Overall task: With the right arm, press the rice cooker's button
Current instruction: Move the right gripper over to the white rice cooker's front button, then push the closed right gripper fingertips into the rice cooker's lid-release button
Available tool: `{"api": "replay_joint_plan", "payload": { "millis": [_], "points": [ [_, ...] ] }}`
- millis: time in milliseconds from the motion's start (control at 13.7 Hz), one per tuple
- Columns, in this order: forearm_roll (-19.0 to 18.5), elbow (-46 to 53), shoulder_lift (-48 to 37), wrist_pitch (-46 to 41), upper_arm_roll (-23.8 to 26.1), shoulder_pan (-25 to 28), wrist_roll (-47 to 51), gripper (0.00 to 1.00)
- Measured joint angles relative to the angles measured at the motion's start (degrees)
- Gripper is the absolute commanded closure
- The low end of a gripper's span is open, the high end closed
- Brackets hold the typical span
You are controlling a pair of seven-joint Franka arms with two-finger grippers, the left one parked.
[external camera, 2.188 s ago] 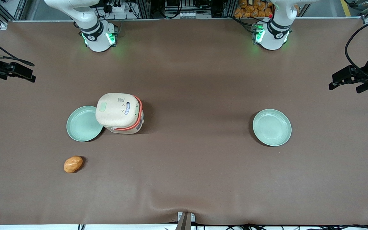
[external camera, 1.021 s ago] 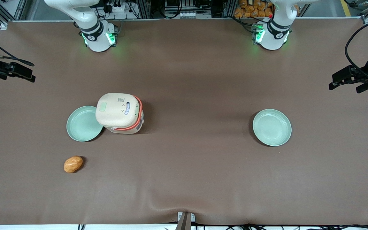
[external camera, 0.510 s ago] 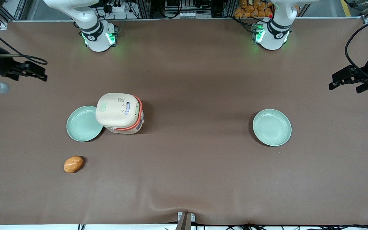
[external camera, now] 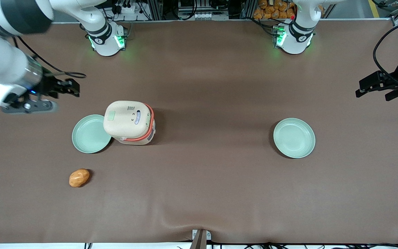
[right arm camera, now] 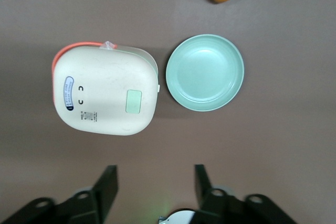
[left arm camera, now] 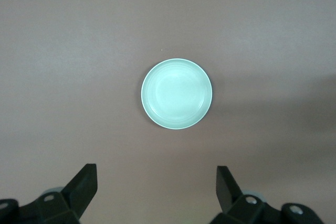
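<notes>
The cream rice cooker (external camera: 130,121) with an orange-red band stands on the brown table, lid closed. Its pale green square button (external camera: 111,115) sits on the lid, toward the working arm's end. In the right wrist view the cooker (right arm camera: 105,95) and its button (right arm camera: 134,101) show from above. The right arm (external camera: 5,65) reaches in high over the table. Its black gripper (external camera: 70,87) hovers farther from the front camera than the cooker and apart from it. In the right wrist view the gripper (right arm camera: 156,182) is open and empty, with bare table between the fingers.
A pale green plate (external camera: 91,134) lies just beside the cooker on the working arm's side and shows in the right wrist view (right arm camera: 205,72). An orange potato (external camera: 79,177) lies nearer the front camera. A second green plate (external camera: 294,137) lies toward the parked arm's end.
The right arm has swung in from the table's edge toward the cooker, its gripper now much closer to it. The cooker, plates and potato have not moved.
</notes>
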Motion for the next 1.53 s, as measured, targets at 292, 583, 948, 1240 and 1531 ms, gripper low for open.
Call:
{"api": "replay_joint_plan", "payload": {
  "millis": [292, 583, 948, 1240, 1531],
  "points": [
    [0.0, -4.3, 2.7, 4.3, 0.0, 0.7, 0.0, 0.8],
    [1.2, -8.2, 5.1, 8.4, 0.0, 1.5, 0.0, 0.87],
    [4.3, -9.6, 8.5, 10.2, 0.1, 1.9, 0.0, 0.93],
    [4.6, -9.7, 10.5, 11.4, 0.1, 2.3, 0.0, 0.94],
    [4.6, -9.7, 12.6, 12.3, 0.1, 2.7, 0.0, 0.94]
  ]
}}
